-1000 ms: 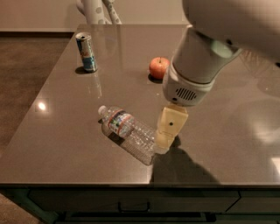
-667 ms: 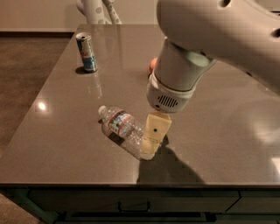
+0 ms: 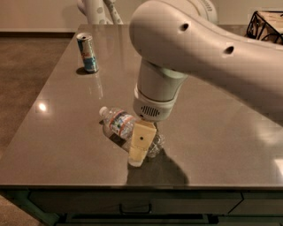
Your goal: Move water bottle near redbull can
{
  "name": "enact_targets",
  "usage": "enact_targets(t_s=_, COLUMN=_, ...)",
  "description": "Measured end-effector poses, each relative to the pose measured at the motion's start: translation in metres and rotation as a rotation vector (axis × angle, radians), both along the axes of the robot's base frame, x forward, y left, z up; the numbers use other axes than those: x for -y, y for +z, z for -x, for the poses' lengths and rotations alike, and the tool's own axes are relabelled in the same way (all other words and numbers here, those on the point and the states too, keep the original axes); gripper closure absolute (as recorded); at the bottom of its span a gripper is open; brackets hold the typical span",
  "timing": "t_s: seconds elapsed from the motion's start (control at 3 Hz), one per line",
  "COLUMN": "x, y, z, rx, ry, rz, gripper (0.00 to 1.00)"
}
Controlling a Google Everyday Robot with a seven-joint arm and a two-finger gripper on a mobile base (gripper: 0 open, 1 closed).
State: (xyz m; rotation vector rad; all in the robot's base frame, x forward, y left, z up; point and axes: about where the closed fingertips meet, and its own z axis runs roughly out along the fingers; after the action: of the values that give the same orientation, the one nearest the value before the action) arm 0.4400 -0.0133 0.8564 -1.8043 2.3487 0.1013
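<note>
The water bottle point(image 3: 118, 123) lies on its side on the grey table point(image 3: 57, 132) near the front edge, white cap pointing back left. The redbull can point(image 3: 87, 52) stands upright at the table's back left, well apart from the bottle. My gripper point(image 3: 139, 149) hangs from the big white arm point(image 3: 185, 48) and is down at the bottle's base end, covering that part of it. The bottle's base half is partly hidden behind the gripper.
A black wire rack point(image 3: 265, 22) stands at the back right corner. A white object point(image 3: 98, 9) stands behind the table's far edge. The table's front edge runs just below the bottle, with a drawer front point(image 3: 132, 205) under it.
The arm has moved left and down, bringing the gripper from beside the bottle's base onto it. The arm now hides the apple seen earlier. The bottle and can have not moved.
</note>
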Motion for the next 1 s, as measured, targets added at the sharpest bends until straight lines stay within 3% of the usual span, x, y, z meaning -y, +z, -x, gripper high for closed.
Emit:
enact_targets(t_s=0.33, x=-0.002, y=-0.007, z=-0.003, rx=-0.010, ry=-0.020, rz=0.029, gripper=0.17)
enact_targets(t_s=1.0, x=-0.005, y=-0.005, z=-0.016, rx=-0.008, ry=-0.042, rz=0.061, gripper=0.65)
